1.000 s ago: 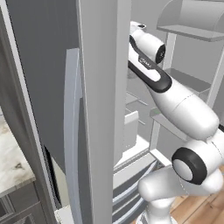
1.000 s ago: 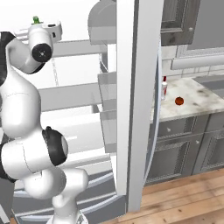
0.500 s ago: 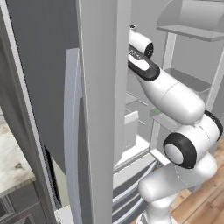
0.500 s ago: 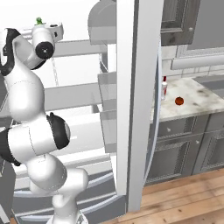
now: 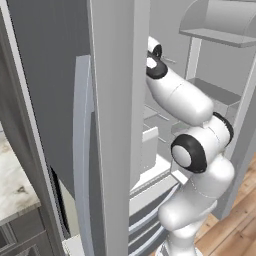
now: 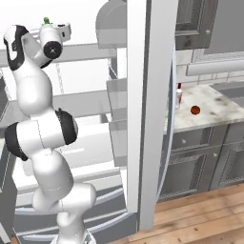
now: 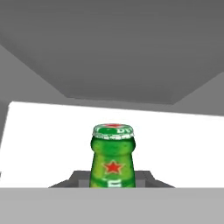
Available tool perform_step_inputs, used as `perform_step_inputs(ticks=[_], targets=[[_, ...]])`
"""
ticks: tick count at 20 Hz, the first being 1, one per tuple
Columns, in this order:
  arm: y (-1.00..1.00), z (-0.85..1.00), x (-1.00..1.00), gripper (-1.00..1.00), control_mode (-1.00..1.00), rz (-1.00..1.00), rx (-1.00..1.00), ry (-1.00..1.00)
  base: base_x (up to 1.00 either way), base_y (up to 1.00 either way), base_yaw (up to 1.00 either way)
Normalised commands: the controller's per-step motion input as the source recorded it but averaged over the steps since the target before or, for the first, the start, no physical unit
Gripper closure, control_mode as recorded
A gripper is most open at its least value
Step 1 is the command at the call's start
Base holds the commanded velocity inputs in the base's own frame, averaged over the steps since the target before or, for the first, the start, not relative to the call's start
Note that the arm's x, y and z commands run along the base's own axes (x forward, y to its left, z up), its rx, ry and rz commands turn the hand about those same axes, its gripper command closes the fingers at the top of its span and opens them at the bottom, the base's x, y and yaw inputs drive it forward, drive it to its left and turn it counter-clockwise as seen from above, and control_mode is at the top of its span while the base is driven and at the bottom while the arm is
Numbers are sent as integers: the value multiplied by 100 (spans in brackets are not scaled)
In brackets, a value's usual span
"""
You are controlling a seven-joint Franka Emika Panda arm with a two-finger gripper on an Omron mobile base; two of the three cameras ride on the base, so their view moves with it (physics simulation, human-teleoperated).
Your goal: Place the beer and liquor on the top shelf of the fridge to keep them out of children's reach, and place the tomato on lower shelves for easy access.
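**Beer going in, two items left**

The gripper (image 7: 113,186) pinches the beer (image 7: 112,157) by its neck, high inside the fridge (image 6: 147,95). It is not yet released. The liquor (image 6: 178,96) and tomato (image 6: 195,110) wait on the counter (image 6: 214,107).

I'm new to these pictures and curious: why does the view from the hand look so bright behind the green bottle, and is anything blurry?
Hand view: a flat, glaring white band behind the beer, which stays sharp; grey planes above. Right base view: fridge interior washed pale; tomato tiny, soft. Left base view: even light, slightly soft.
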Motion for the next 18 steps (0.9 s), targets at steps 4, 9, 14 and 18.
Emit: perform_step_inputs(ticks=[4, 9, 14, 18], targets=[[12, 0, 63, 100, -100, 0, 0, 0, 0, 0, 0], [20, 0, 65, 100, -100, 0, 0, 0, 0, 0, 0], [23, -20, 56, 100, -100, 0, 0, 0, 0, 0, 0], [20, -18, 54, 100, -100, 0, 0, 0, 0, 0, 0]])
